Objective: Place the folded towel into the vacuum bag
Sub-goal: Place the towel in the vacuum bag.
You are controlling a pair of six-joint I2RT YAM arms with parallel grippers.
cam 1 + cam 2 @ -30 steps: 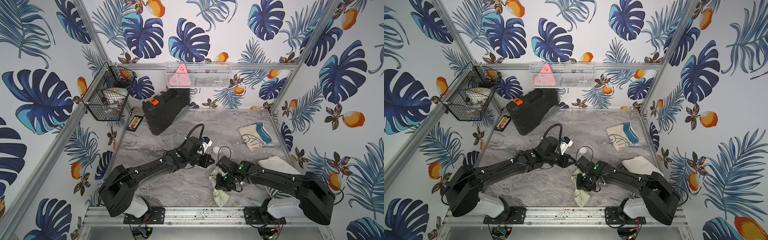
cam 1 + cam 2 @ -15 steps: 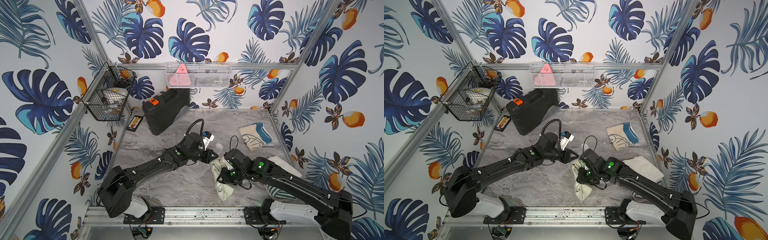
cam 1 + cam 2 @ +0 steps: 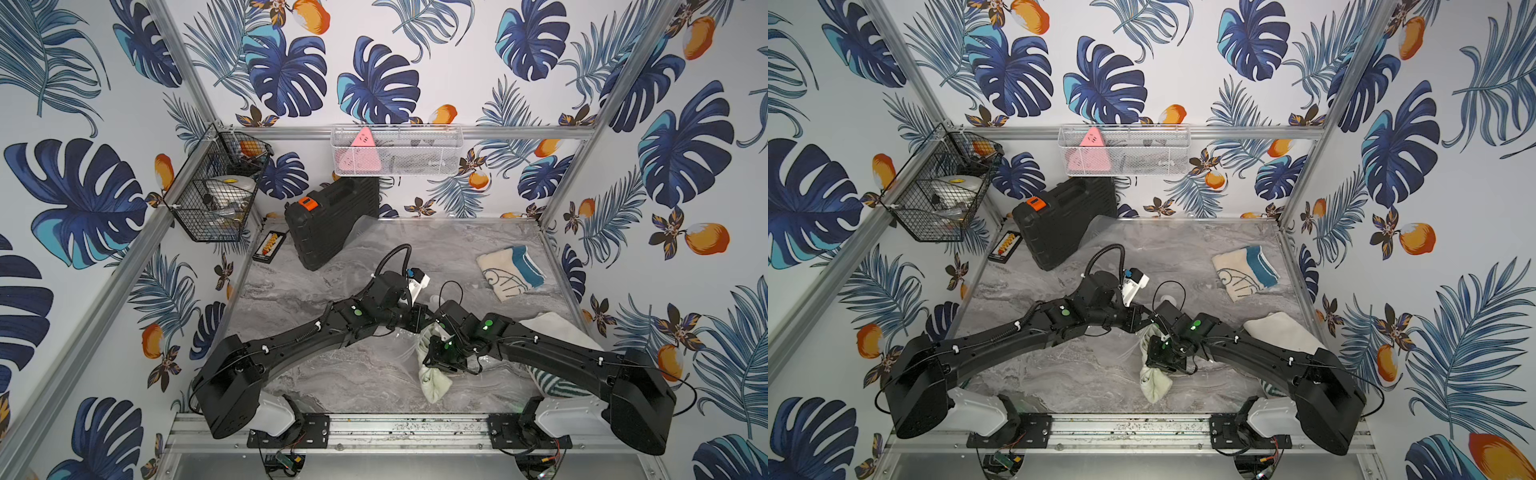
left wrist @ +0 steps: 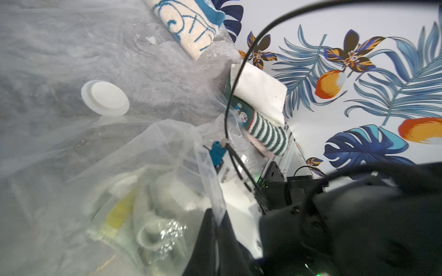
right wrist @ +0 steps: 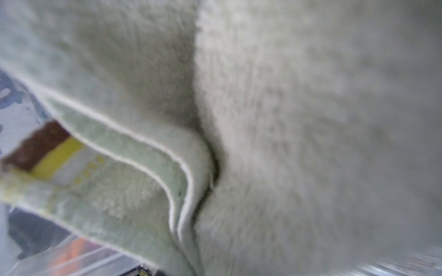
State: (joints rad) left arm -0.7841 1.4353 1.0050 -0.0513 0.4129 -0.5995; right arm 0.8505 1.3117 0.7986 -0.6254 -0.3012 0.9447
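Two hands at work, both over mid-tabletop (image 3: 332, 374).

Left hand (image 3: 419, 321): jaws together, pinched on a lip of the vacuum bag (image 4: 181, 143), holding that film up off the marble. The clear body is hard to trace in a top view. Its white valve (image 4: 105, 98) lies flat just behind both hands, so I read the closed end as back there and the mouth as facing the front rail.

Right hand (image 3: 436, 359) is just right of the left one, nearly touching, and clamped on the folded towel (image 3: 434, 384). The towel hangs with its long axis running from the hand toward the front rail. Can't tell if the lower end touches the tabletop.

The left wrist view shows pale cloth with a yellow band blurred through the lifted film. Inside the bag or merely behind it, can't tell.

Key relation: the lifted lip sits left of and behind the towel, and the right hand is the carrier. Likely next move: feed the towel end-first under the lip, toward the valve. Risk: the film sags shut.

Far right, a blue-patterned towel (image 3: 509, 272) lies well apart.
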